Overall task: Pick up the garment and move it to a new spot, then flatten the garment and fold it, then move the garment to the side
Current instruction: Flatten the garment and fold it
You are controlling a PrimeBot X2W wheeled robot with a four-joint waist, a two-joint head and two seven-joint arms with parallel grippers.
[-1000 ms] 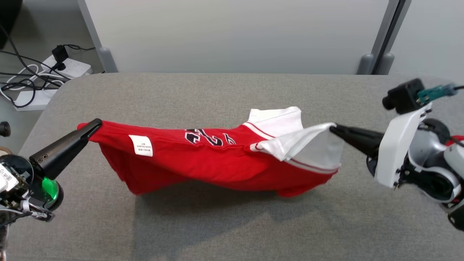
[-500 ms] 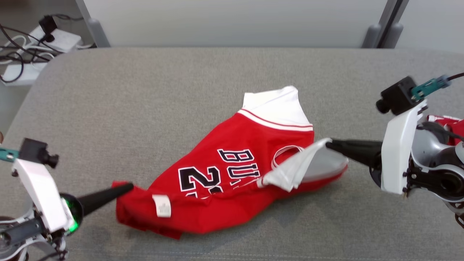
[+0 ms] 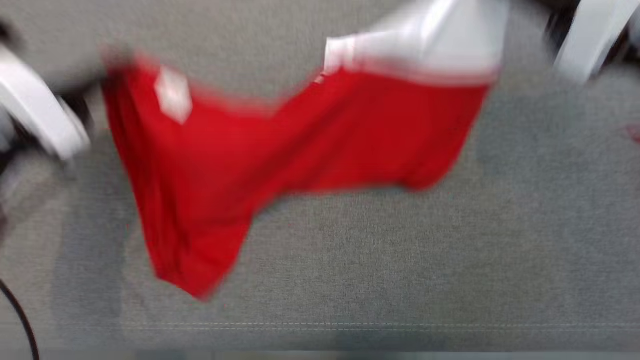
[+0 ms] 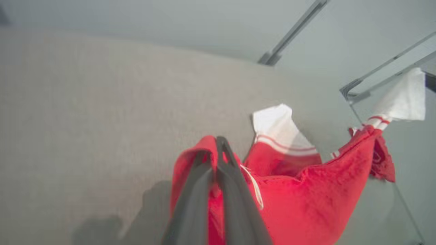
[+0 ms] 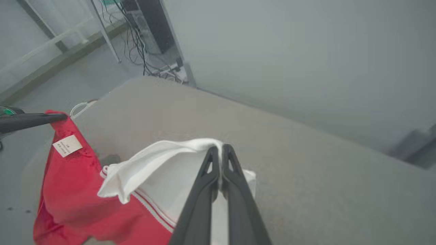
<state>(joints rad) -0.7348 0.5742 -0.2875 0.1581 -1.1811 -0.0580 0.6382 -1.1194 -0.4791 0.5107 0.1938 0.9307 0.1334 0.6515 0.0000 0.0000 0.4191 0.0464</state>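
Left wrist view is showing my left gripper (image 4: 218, 144) closed on a red corner of the jersey (image 4: 313, 200); my right gripper (image 5: 219, 149) is pinching its white end; it is hanging slack above the grey table (image 5: 323, 177); I am judging it light, limp, best held at corners.

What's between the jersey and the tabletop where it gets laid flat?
Nothing visible. The jersey hangs between the left gripper and right gripper, both shut on its cloth, with bare grey tabletop under it.

The right claw (image 5: 219, 147) pinches the white edge of the red garment (image 5: 75, 190) over the grey surface (image 5: 306, 163).
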